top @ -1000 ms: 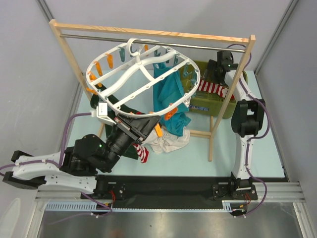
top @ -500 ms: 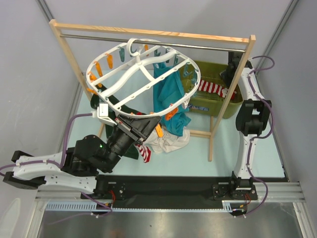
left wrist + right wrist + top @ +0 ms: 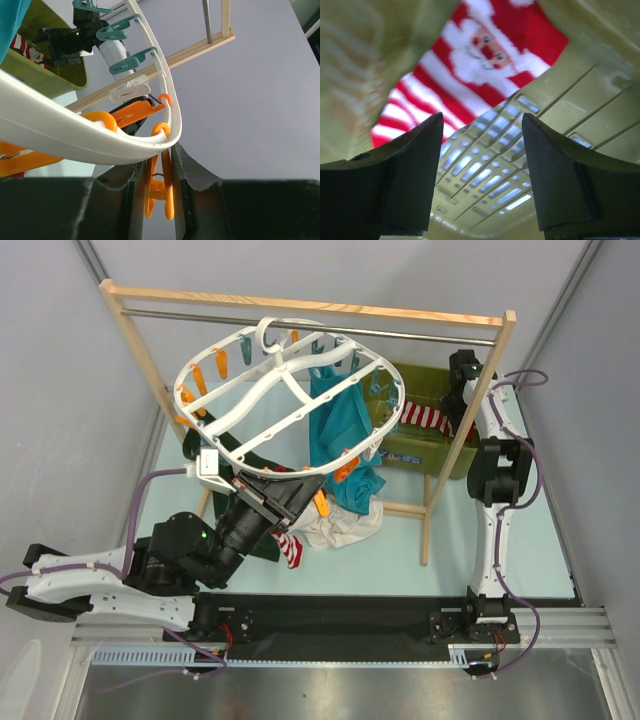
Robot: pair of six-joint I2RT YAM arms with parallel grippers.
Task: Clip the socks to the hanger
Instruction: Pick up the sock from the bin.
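The white round hanger (image 3: pixel 262 386) hangs from the rack's rod, with orange and teal clips round its rim. My left gripper (image 3: pixel 312 495) is shut on an orange clip (image 3: pixel 161 190) hanging under the hanger's near rim (image 3: pixel 75 142). One red-and-white striped sock (image 3: pixel 428 418) lies in the green basket (image 3: pixel 400 454). My right gripper (image 3: pixel 455 400) is open and empty, inside the basket. In the right wrist view that sock (image 3: pixel 470 70), with a Santa face, lies just beyond the open fingers (image 3: pixel 415 165). A second striped sock (image 3: pixel 288 548) hangs from the hanger by my left arm.
The wooden rack (image 3: pixel 430 490) with its metal rod (image 3: pixel 200 315) straddles the table. A teal garment (image 3: pixel 338 430) hangs from the hanger. A white cloth (image 3: pixel 345 525) and a dark green garment (image 3: pixel 262 545) lie beneath it. The basket's slotted wall (image 3: pixel 485 175) is close under the right gripper.
My right gripper has shifted rightward along the basket, towards its right end. The left arm and the hanger have not moved.
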